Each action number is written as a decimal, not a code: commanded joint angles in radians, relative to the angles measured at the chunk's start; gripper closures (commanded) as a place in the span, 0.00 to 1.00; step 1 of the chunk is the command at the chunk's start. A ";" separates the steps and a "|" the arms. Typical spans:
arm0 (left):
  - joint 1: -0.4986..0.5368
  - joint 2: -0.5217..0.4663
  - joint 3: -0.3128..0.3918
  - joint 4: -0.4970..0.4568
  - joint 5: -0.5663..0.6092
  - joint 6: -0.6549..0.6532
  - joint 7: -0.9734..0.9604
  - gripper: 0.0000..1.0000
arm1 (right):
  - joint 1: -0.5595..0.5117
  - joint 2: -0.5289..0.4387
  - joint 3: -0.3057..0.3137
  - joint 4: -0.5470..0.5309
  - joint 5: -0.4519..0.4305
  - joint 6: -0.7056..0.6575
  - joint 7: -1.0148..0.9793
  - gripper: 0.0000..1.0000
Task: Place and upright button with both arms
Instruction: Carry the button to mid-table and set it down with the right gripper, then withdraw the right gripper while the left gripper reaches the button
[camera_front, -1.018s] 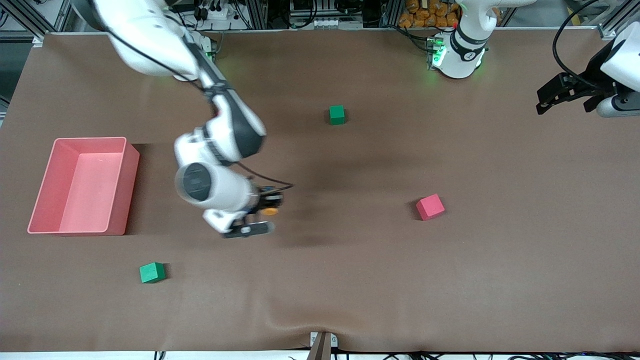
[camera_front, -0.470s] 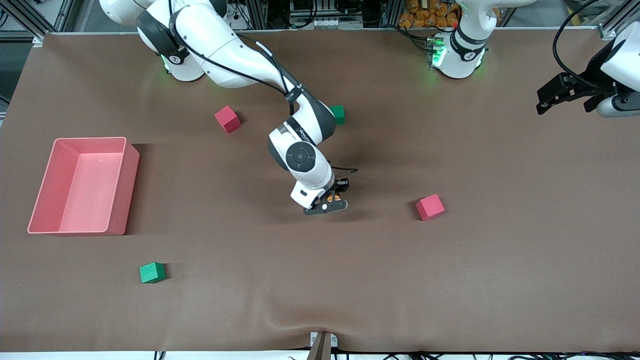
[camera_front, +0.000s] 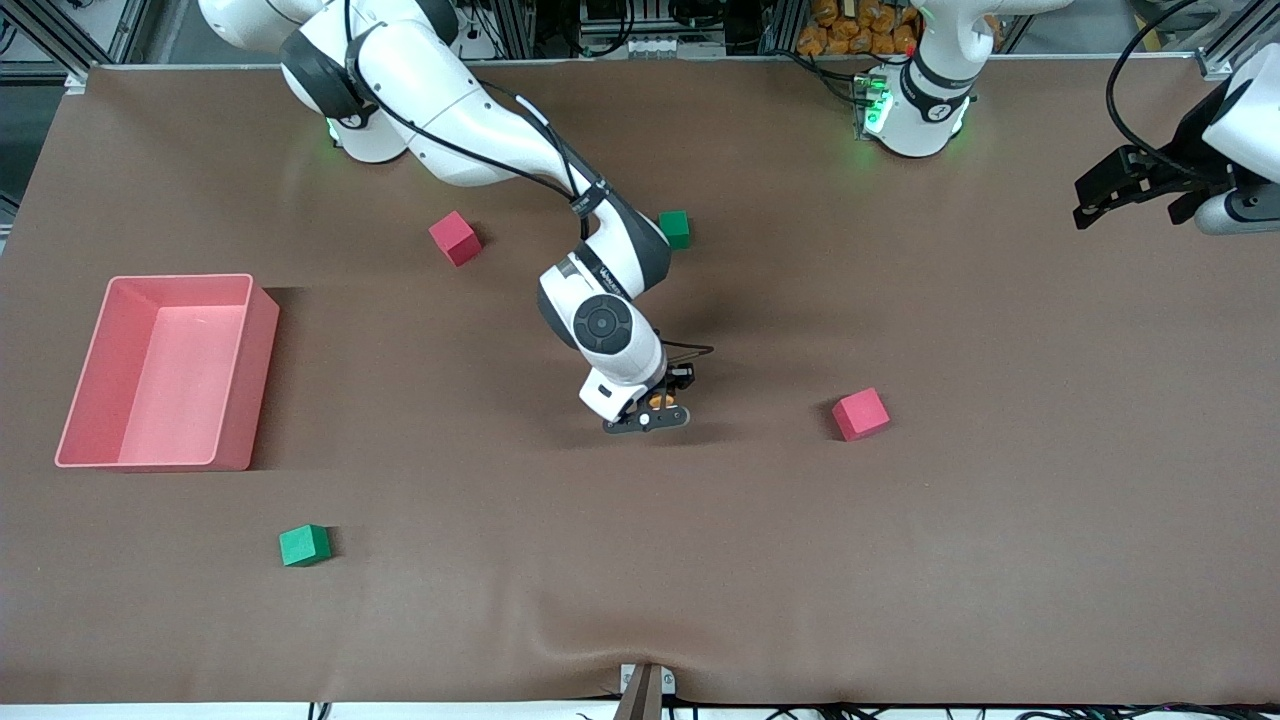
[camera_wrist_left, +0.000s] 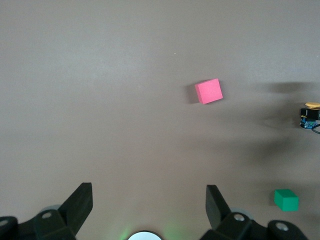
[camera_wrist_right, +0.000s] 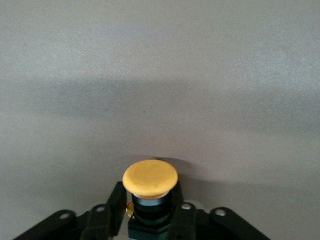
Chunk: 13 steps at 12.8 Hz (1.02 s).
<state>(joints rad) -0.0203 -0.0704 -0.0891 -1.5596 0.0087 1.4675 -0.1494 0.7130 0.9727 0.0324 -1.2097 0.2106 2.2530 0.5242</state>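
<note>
Step in hand: placing the button (camera_front: 658, 401) near the middle of the tabletop (camera_front: 900, 560).

Right tool (camera_front: 660, 408) is low over the tabletop centre, between the green cube (camera_front: 675, 229) toward the robots' edge and the pink cube (camera_front: 860, 414) toward the left arm's end. In the right wrist view the button (camera_wrist_right: 150, 190) sits between the two fingers (camera_wrist_right: 112, 210), orange cap toward the camera, black body flanked closely on both sides. The tool is grasping the button; whether the clamp has begun to slacken I cannot tell. Whether the button's base is touching the tabletop is also not visible.

Left tool (camera_front: 1125, 185) hangs over the tabletop's edge at the left arm's end, waiting, fingers (camera_wrist_left: 80, 202) spread wide with nothing between them. Its wrist view takes in the pink cube (camera_wrist_left: 208, 91), a green cube (camera_wrist_left: 286, 200) and the button (camera_wrist_left: 310, 116) at the frame edge.

Judgement: placement is near its end; uprighting is not yet done. Next move calls for the right tool to let go without dragging the button over, then lift straight off. The left arm would then need to travel in toward the centre. Risk: the small button may tip or roll on release.

Elsewhere: pink bin (camera_front: 165, 370), second pink cube (camera_front: 455, 238), second green cube (camera_front: 304, 545).
</note>
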 joint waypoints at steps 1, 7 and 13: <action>0.005 0.003 -0.003 0.013 -0.003 -0.013 0.021 0.00 | -0.010 0.009 0.000 0.044 -0.017 -0.019 0.036 0.00; -0.085 0.040 -0.003 0.009 -0.006 -0.010 -0.002 0.00 | -0.177 -0.124 0.013 0.084 -0.010 -0.232 0.023 0.00; -0.294 0.168 -0.001 0.020 0.001 0.025 -0.119 0.00 | -0.381 -0.320 0.004 0.105 -0.013 -0.481 0.020 0.00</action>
<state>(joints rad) -0.2457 0.0476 -0.0957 -1.5653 0.0086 1.4858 -0.2108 0.3958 0.7343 0.0195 -1.0829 0.2105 1.8395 0.5385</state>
